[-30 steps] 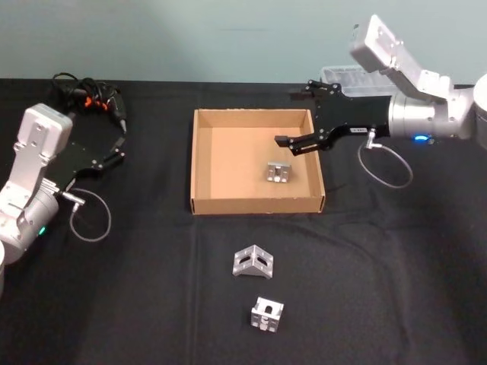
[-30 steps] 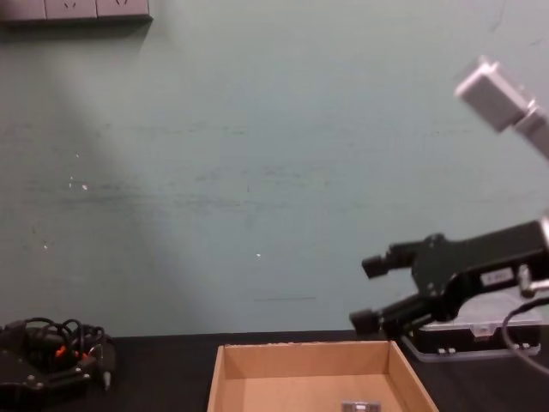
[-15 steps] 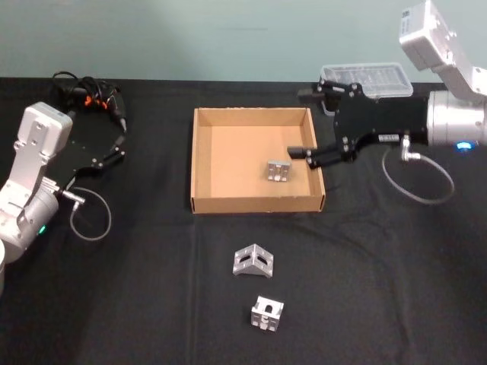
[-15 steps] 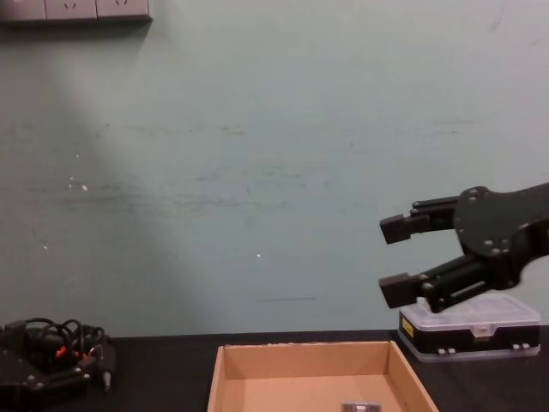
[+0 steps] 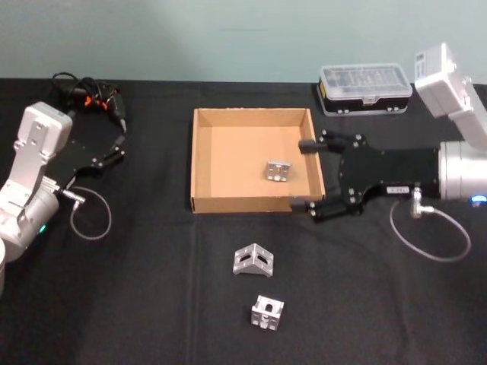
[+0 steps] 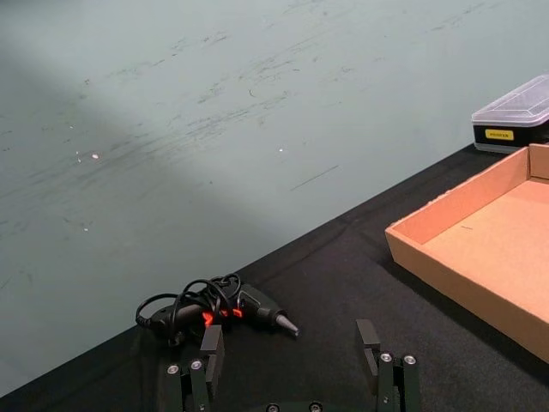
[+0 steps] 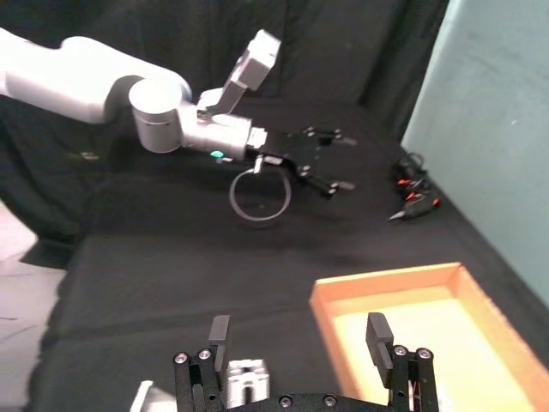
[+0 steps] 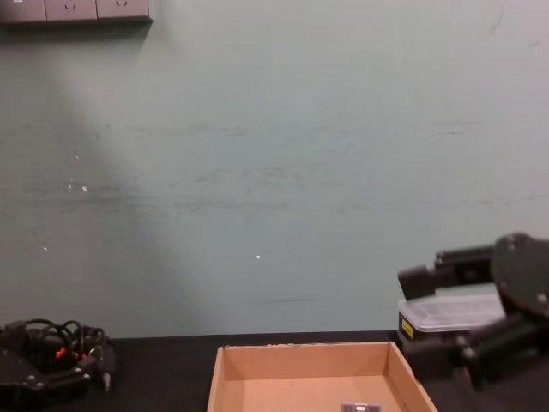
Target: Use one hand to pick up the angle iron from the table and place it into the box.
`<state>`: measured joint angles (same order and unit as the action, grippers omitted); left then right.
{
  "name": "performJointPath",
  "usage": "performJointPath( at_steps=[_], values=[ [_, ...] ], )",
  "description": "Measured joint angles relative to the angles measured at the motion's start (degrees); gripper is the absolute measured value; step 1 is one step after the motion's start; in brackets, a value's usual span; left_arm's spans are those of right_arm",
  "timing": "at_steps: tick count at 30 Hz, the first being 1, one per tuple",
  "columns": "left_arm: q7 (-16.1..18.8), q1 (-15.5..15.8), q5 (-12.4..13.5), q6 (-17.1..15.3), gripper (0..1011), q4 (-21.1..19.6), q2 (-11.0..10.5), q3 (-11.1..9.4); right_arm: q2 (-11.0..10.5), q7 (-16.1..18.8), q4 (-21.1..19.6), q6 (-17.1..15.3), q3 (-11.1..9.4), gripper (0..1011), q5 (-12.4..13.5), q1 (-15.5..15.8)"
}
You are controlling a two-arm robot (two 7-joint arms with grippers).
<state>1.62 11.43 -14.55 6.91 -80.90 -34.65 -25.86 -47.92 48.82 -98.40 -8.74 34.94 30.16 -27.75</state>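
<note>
The tan box (image 5: 228, 152) sits mid-table with one silver angle iron (image 5: 278, 170) lying inside it, near the right wall. On the black table (image 5: 152, 289) in front of the box lie two more angle irons (image 5: 253, 260) (image 5: 267, 312). My right gripper (image 5: 302, 175) hangs open and empty at the box's right wall, one finger over the wall and one past the front right corner. In the right wrist view its fingers (image 7: 220, 330) stand apart over the table, with an angle iron (image 7: 243, 379) below and the box (image 7: 412, 318) beside. My left gripper (image 5: 116, 150) rests open at the far left.
A black case with a clear lid (image 5: 367, 88) stands behind the right arm, at the back right. A corded tool with looped wires (image 5: 87, 95) lies at the back left. The left wrist view shows that tool (image 6: 214, 309) and the box's wall (image 6: 455, 283).
My right gripper has drawn back toward me and slightly higher, from above the box's far right side to its front right corner, staying open. The angle iron in the box has not moved.
</note>
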Motion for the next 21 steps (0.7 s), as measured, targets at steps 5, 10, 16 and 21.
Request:
performJointPath(
  at_steps=[5,10,16,21],
  values=[
    [0.0,0.0,0.0,0.0,1000,0.0,0.0,0.0,-1.3,-0.3,-1.8,-1.5,0.8,1004,1.4,2.0],
    [0.0,0.0,0.0,0.0,1000,0.0,0.0,0.0,-2.0,-0.1,-2.8,-3.1,2.4,1004,2.2,3.2],
    [0.0,0.0,0.0,0.0,1000,0.0,0.0,0.0,-2.4,-0.1,-3.5,-4.9,3.9,1004,2.0,3.5],
    [0.0,0.0,0.0,0.0,1000,0.0,0.0,0.0,-2.6,0.2,-3.8,-7.0,5.4,1004,1.5,3.0]
  ],
)
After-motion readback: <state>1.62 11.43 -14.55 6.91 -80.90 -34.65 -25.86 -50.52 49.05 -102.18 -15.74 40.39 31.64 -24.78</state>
